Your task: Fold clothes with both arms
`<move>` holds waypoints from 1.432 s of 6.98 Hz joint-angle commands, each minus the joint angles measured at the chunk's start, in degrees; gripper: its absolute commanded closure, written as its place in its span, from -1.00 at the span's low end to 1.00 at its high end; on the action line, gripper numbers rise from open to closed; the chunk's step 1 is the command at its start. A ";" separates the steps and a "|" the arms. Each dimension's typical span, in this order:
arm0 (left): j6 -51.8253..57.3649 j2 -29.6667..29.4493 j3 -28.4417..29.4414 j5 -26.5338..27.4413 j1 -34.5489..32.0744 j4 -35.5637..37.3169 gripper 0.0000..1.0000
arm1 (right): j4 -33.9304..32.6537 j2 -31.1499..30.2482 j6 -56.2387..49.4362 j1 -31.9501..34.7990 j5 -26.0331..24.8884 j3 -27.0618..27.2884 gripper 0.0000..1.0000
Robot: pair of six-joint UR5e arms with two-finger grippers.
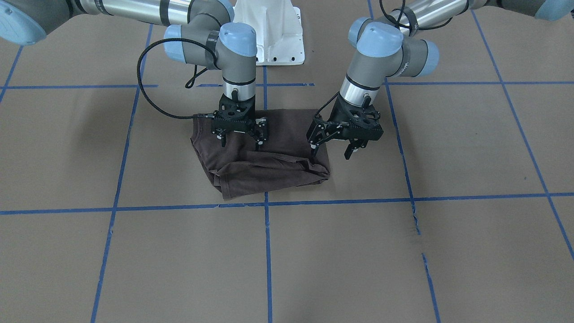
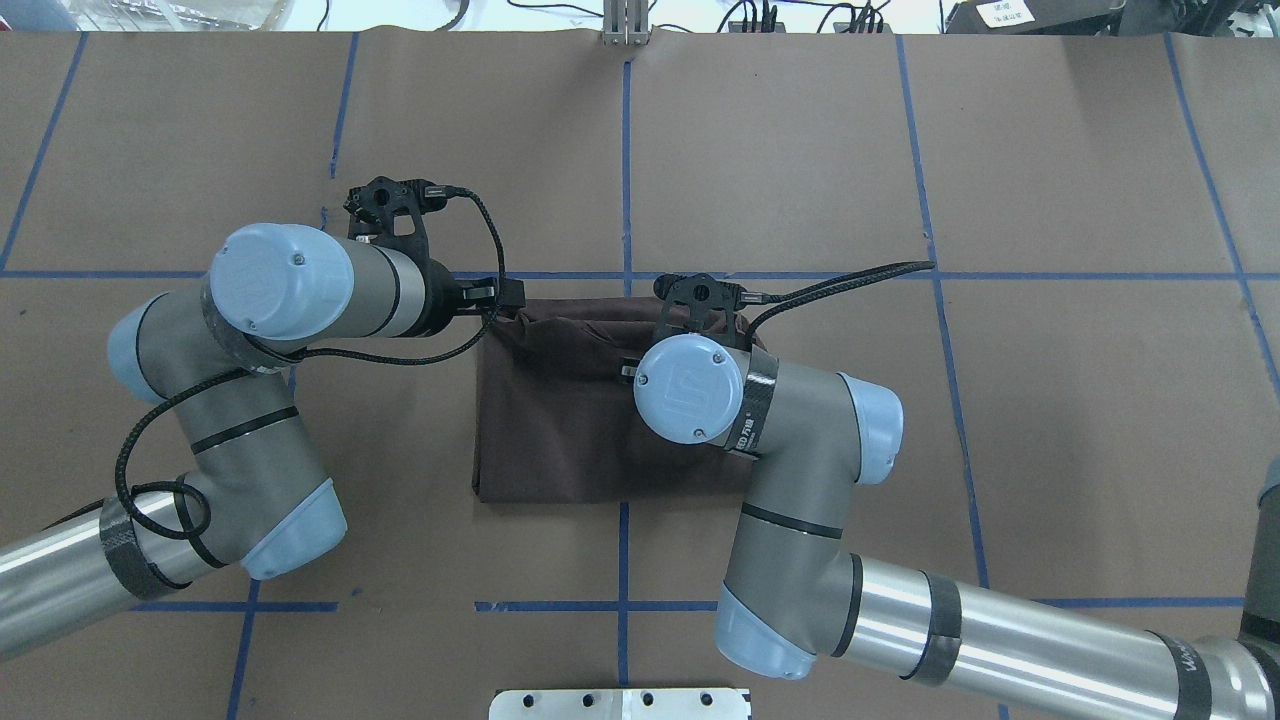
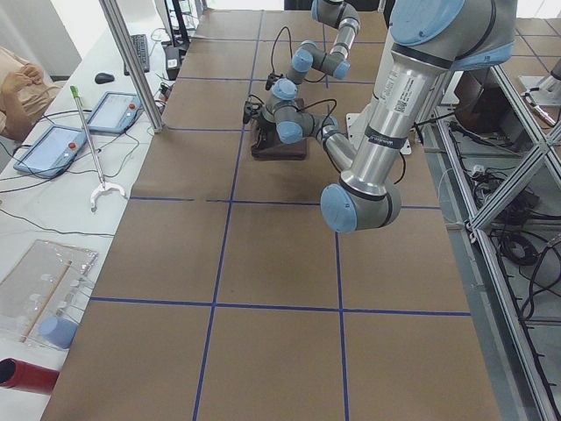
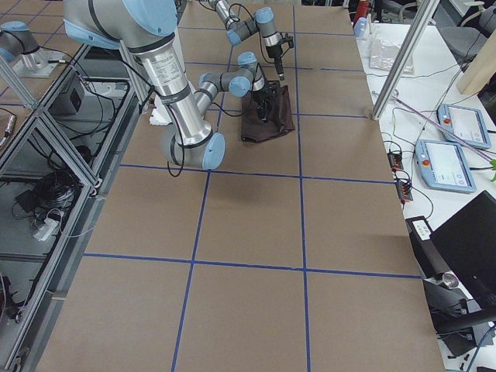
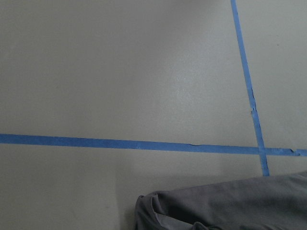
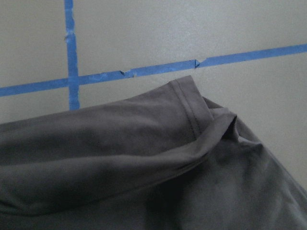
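Nearing completion, as I judge it, the folding is leaving the dark brown short-sleeved cotton T-shirt (image 1: 273, 166) lying on the brown paper-covered bench (image 1: 134, 260) as a compact, layered bundle, just on the robot's side of the blue tape cross (image 1: 267, 204). The edge facing that cross is bunching up and one corner is poking out, so some tidying or a last fold is probably waiting. The right arm's black pincer (image 1: 241, 140) is sitting low over the bundle's half away from the cross, fingers spread wide, gripping nothing. The left arm's black pincer (image 1: 332, 148) is hanging at the bundle's side edge, likewise gaping and empty.
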 commanded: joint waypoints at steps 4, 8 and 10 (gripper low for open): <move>-0.91 0.19 -0.03 0.09 0.26 0.00 -1.00 | 1.62 9.79 -3.99 14.88 6.88 -19.68 -1.00; -0.83 -2.08 1.63 5.66 7.44 3.85 -1.00 | 1.35 7.87 -8.74 20.72 17.90 -9.78 -1.00; -0.83 -4.80 4.43 7.03 8.44 6.94 -1.00 | 1.44 6.02 -8.74 20.54 17.90 -8.09 -1.00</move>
